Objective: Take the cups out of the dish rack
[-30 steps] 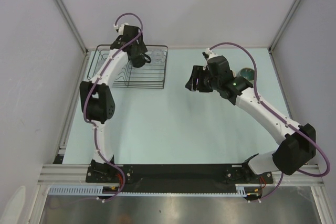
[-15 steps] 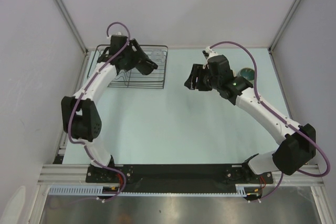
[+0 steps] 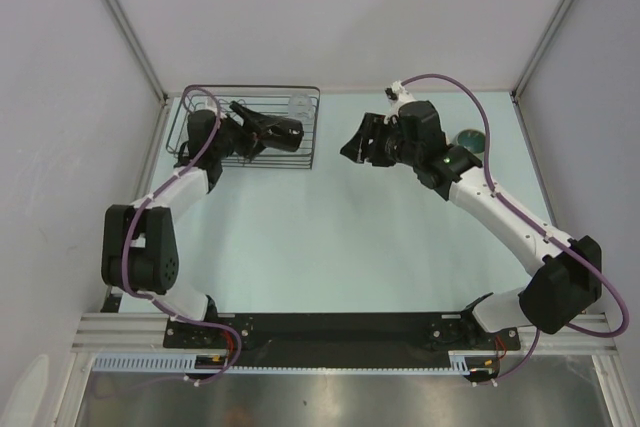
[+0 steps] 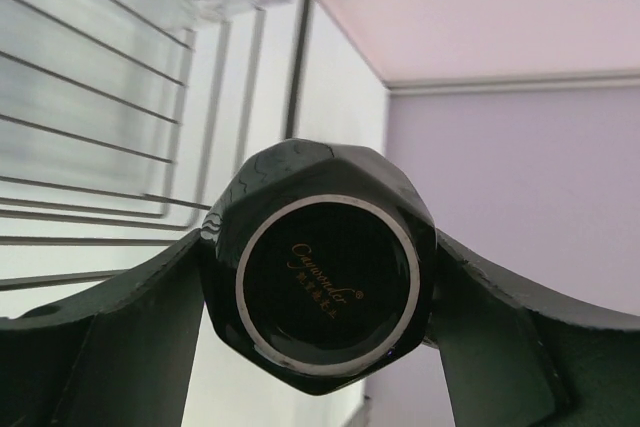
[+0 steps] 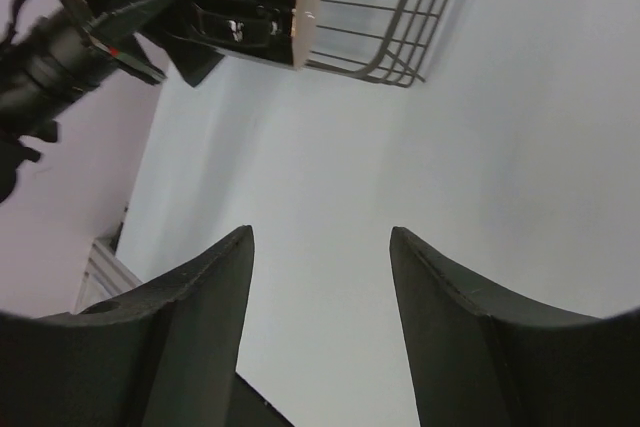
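Top external view: at the far left of the table [image 3: 330, 247] the dish rack [image 3: 280, 159] is seen. Over it the black mug [image 4: 325, 272] is gripped by the left gripper [image 3: 278, 127] and held on its side, its base turned to the left wrist camera. A glass tumbler [image 3: 298, 105] is seen in the rack's far right corner. Further right, the right gripper [image 3: 358, 147] is held open and empty above the table. A teal cup [image 3: 470, 139] is seen on the table beyond it.
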You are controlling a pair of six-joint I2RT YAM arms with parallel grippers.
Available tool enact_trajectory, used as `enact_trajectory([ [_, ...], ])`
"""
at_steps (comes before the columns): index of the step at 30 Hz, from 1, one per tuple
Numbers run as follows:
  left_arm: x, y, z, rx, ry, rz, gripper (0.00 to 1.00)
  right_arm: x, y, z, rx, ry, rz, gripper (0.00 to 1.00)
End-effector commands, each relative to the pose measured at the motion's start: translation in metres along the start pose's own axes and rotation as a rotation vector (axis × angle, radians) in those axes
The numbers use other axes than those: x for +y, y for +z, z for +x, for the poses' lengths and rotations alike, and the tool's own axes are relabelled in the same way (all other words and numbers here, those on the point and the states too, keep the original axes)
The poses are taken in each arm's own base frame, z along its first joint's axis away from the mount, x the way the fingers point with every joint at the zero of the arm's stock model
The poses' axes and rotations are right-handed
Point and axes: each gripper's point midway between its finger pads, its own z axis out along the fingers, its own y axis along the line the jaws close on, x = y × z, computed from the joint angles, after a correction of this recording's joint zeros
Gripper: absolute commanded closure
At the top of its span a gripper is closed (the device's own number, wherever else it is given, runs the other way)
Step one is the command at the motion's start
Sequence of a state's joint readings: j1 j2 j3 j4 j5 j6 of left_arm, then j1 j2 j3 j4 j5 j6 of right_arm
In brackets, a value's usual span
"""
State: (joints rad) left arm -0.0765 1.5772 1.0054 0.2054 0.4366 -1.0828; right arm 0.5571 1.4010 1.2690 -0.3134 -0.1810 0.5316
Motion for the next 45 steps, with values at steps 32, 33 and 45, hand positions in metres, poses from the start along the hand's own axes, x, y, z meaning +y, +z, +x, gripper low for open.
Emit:
enact_trajectory([
  [32, -0.122, -0.12, 0.09, 0.221, 0.065, 0.744, 1.0, 0.088, -0.019, -0.055, -0.143, 0.364, -0.784, 0.27],
  [33, -0.122, -0.12, 0.09, 0.22, 0.064, 0.743, 1.0, 0.09, -0.016, -0.052, -0.132, 0.369, -0.789, 0.27],
  [45, -0.128, -0.121, 0.106, 0.251, 0.073, 0.753, 1.0, 0.112, 0.003, -0.035, -0.063, 0.401, -0.848, 0.27],
])
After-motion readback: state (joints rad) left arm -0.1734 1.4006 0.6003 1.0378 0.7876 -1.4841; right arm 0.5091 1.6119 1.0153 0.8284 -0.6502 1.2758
